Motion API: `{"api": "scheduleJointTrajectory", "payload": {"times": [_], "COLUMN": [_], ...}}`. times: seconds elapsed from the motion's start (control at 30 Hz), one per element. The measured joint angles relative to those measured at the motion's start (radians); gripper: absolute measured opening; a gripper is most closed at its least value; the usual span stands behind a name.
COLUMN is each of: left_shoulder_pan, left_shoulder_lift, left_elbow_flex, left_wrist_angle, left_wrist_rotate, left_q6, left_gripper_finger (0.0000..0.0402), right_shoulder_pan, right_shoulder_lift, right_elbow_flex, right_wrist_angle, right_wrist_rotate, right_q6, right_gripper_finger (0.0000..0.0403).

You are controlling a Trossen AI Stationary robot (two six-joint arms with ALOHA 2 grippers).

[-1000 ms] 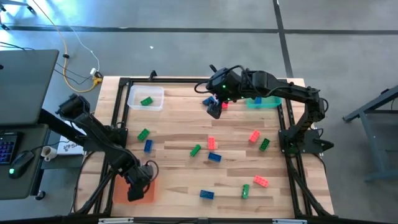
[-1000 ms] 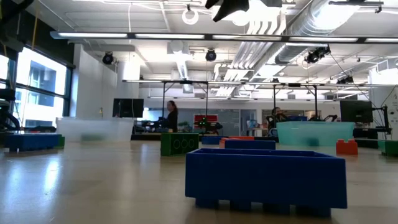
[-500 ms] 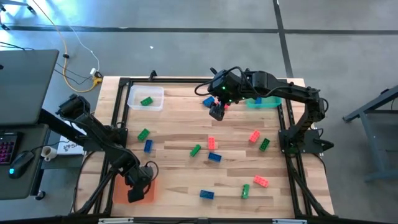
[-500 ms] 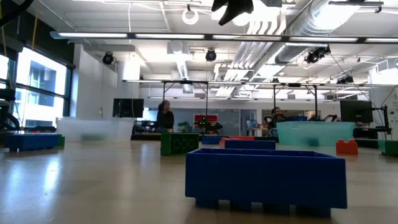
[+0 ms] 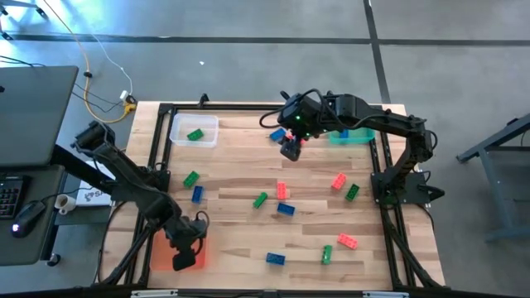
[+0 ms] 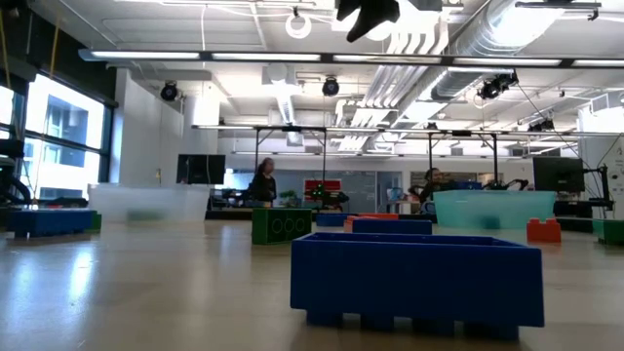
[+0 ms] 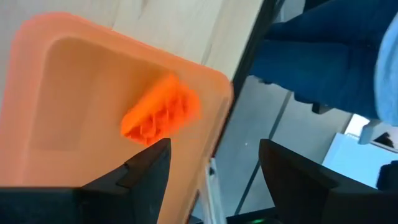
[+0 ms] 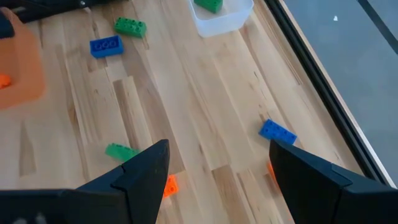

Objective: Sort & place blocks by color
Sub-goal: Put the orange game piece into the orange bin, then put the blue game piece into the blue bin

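Red, green and blue blocks lie scattered on the wooden table (image 5: pixel 240 232). My left gripper (image 5: pixel 186 251) hangs open over the orange tray (image 5: pixel 166 255) at the near left corner. In the left wrist view one red block (image 7: pixel 160 118) lies on the floor of the orange tray (image 7: pixel 74 81), beyond my open left gripper (image 7: pixel 214 180). My right gripper (image 5: pixel 290 147) is open above the far middle of the table, beside a blue block (image 5: pixel 277 135) and a red block (image 5: pixel 299 139). Its wrist view shows my right gripper (image 8: pixel 227 180) above that blue block (image 8: pixel 277 132).
A clear tray (image 5: pixel 194 130) at the far left holds a green block (image 5: pixel 195 134). A pale green tray (image 5: pixel 352 135) sits at the far right. In the low view a blue block (image 6: pixel 419 278) lies close by, a green block (image 6: pixel 281 224) behind it. A person stands far off.
My left gripper has shifted slightly toward the table's near edge over the orange tray. My right gripper has edged a little toward the right. No block on the table has moved.
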Motion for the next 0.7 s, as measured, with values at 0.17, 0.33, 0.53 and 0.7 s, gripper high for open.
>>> {"api": "scheduleJointTrajectory", "payload": {"times": [0.17,0.33,0.53,0.7], "left_shoulder_pan": [0.001,0.011,0.056,0.132], "left_shoulder_lift": [-0.022,-0.065,-0.145,-0.227], "left_elbow_flex": [0.012,0.012,0.013,0.013], "left_wrist_angle": [-0.014,-0.03,-0.069,-0.124], "left_wrist_rotate": [-0.041,-0.146,-0.289,-0.379], "left_q6": [-0.007,-0.001,0.088,0.229], "left_gripper_finger": [0.0231,0.0231,0.023,0.023], "right_shoulder_pan": [0.003,0.028,0.072,0.098], "right_shoulder_lift": [0.0,0.0,0.0,0.0], "right_elbow_flex": [0.0,0.0,0.0,0.0], "right_wrist_angle": [-0.053,-0.081,-0.093,-0.099], "right_wrist_rotate": [0.0,0.0,0.0,0.0], "right_q6": [0.008,0.036,0.086,0.144], "right_gripper_finger": [0.0265,0.0265,0.0265,0.0265]}}
